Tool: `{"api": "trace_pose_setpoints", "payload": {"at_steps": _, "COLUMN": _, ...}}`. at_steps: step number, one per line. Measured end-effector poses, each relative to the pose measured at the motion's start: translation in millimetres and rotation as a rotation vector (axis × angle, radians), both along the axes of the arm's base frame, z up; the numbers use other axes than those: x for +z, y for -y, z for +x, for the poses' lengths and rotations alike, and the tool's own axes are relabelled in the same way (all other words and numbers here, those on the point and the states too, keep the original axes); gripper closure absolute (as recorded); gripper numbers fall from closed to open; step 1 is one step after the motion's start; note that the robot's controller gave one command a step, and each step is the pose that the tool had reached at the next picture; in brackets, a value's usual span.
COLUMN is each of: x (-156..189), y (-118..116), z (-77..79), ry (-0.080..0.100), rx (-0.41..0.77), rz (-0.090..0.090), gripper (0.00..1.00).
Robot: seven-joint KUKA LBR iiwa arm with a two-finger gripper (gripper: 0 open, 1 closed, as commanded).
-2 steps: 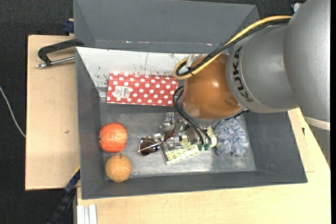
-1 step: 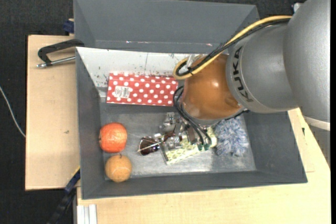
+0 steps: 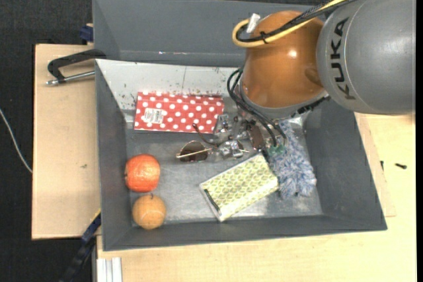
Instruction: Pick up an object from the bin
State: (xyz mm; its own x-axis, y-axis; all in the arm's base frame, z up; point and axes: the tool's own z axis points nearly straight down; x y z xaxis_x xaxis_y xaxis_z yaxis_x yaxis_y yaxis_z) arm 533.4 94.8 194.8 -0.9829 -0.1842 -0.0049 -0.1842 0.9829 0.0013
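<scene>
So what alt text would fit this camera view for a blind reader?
The robot's gripper hangs low in a grey metal bin, beside what look like brown sunglasses, a green patterned box and a fuzzy blue-grey cloth. A red white-dotted box lies further left.

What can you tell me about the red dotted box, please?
The red box is a flat rectangle, seemingly cardboard, covered in white dots, with a small white label near its left end. It lies flat along the back wall of the bin. Its right end nears the claw; contact cannot be told.
</scene>
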Motion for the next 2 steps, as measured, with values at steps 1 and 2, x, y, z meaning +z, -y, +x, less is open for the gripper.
{"api": "trace_pose_setpoints", "payload": {"at_steps": 1, "x": 0, "y": 0, "z": -0.1, "ry": 0.000, "rx": 0.000, "rz": 0.000, "gripper": 1.00}}
{"api": "trace_pose_setpoints", "payload": {"at_steps": 2, "x": 21, "y": -3, "z": 14.0, "ry": -0.010, "rx": 0.077, "rz": -0.002, "gripper": 1.00}}
